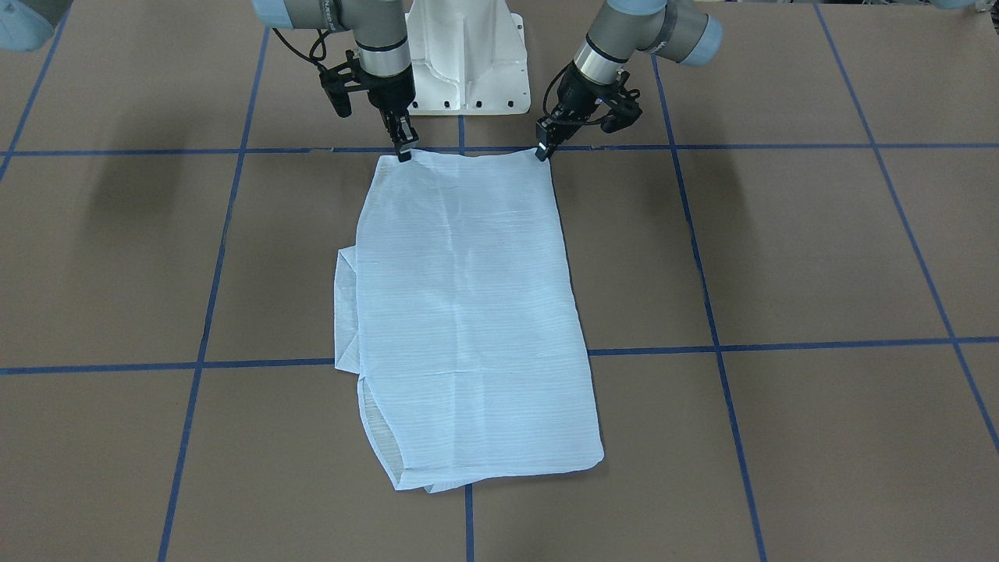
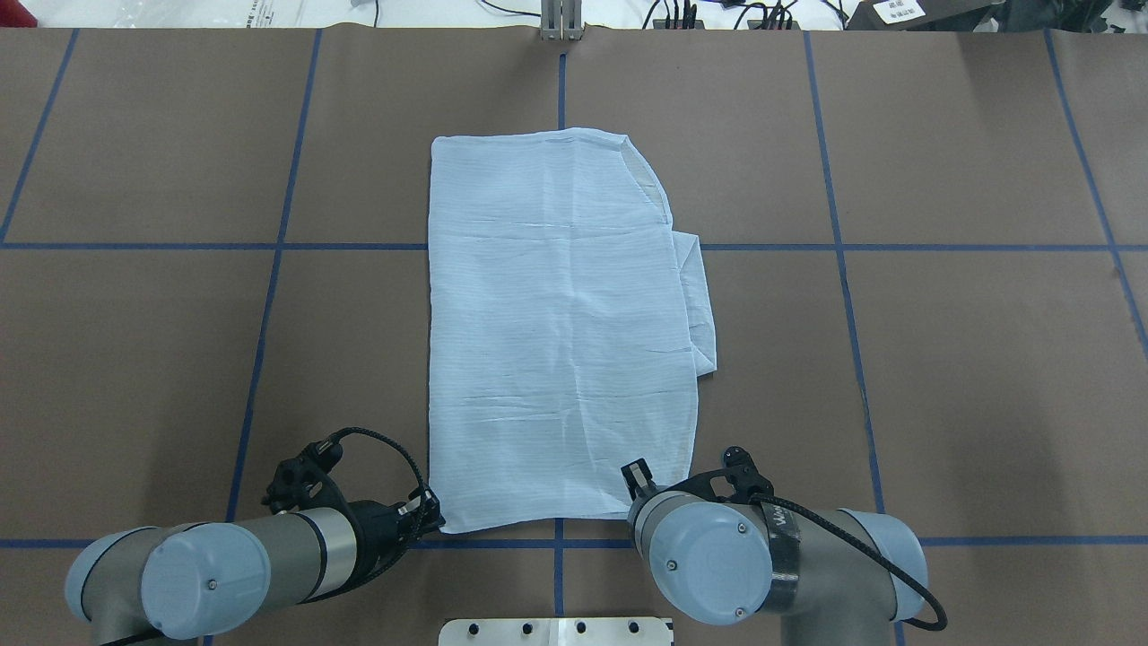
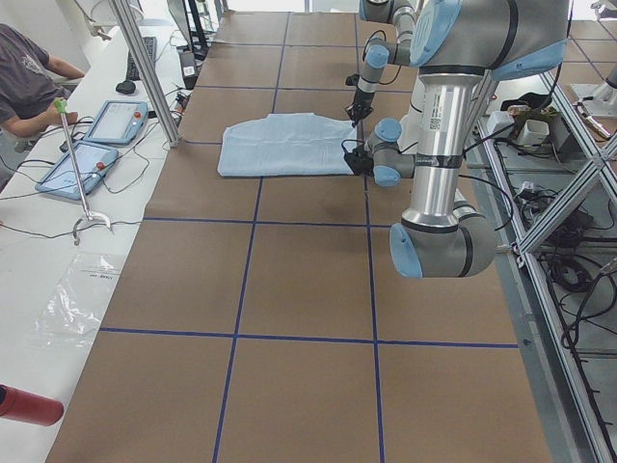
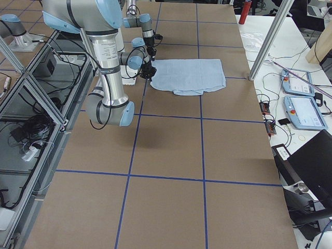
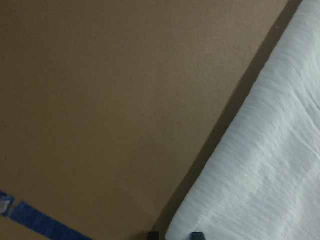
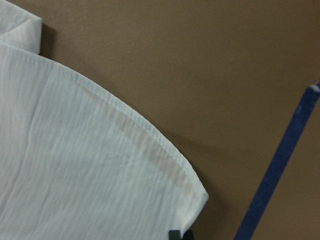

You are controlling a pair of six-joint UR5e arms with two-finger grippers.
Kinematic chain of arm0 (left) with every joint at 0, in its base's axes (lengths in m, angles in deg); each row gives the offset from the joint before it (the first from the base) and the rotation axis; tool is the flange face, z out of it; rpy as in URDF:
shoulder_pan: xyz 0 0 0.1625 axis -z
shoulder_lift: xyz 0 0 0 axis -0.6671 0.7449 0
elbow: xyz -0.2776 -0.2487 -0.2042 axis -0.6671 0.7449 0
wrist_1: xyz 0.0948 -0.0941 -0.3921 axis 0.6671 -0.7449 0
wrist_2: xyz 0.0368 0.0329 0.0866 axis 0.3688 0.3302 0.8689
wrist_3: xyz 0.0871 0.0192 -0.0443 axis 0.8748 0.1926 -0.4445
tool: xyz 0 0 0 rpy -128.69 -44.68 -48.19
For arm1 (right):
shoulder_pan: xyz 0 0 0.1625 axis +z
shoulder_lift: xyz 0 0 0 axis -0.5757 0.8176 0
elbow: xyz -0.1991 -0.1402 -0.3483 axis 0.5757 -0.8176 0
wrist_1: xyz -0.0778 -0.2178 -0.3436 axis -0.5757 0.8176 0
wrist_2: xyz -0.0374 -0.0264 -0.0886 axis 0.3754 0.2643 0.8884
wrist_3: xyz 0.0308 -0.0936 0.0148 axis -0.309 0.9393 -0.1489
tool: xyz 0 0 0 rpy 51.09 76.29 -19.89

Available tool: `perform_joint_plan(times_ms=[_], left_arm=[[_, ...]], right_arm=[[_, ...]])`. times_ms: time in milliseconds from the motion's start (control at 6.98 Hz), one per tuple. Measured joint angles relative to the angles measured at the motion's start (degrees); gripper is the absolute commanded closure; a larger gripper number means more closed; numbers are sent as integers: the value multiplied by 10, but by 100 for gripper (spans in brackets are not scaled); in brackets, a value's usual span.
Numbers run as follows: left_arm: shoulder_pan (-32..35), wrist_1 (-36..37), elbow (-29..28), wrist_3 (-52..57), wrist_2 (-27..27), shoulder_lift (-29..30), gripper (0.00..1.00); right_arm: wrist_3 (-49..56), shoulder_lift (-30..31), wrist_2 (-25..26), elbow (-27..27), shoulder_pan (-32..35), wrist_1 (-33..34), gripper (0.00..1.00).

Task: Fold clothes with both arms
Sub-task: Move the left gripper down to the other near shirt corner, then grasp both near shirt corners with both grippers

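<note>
Light-blue shirt point(image 1: 468, 312): folded into a long panel, flat at centre of brown desk point(image 1: 780, 250). Front view shows an under-layer jutting out at 9 o'clock.
Left pincer point(image 1: 542, 151): clenched on the 1 o'clock corner.
Right pincer point(image 1: 403, 151): clenched on the 11 o'clock corner.
Only the right wrist view shows the curved stitched hem point(image 6: 150, 145).

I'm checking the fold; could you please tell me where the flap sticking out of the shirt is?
In the overhead view the flap pokes out midway along the shirt's right edge, on the right hand's side, over a blue tape line.
</note>
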Motion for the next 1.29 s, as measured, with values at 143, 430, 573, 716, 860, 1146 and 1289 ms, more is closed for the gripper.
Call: perform_joint_plan(times_ms=[143,430,573,716,860,1146,1289], left_arm=[[0,0,4,0,0,0,100],[-4,1,22,-10,5,-3,100],[-18,5,39,-18,12,-8,100],[-33,19,67,-28,21,-16,100],[-42,56,114,-39,26,-22,100],[-43,119,193,-46,23,-25,100],[-31,129,211,-40,16,-21,100]], right_arm=[[0,0,0,1,0,0,100],[-3,1,3,13,-8,2,100],[-7,4,6,32,-22,6,100],[-10,10,14,63,-41,16,100],[-11,17,27,105,-59,49,100],[-12,18,39,165,-58,119,100],[-10,16,39,172,-37,132,100]])
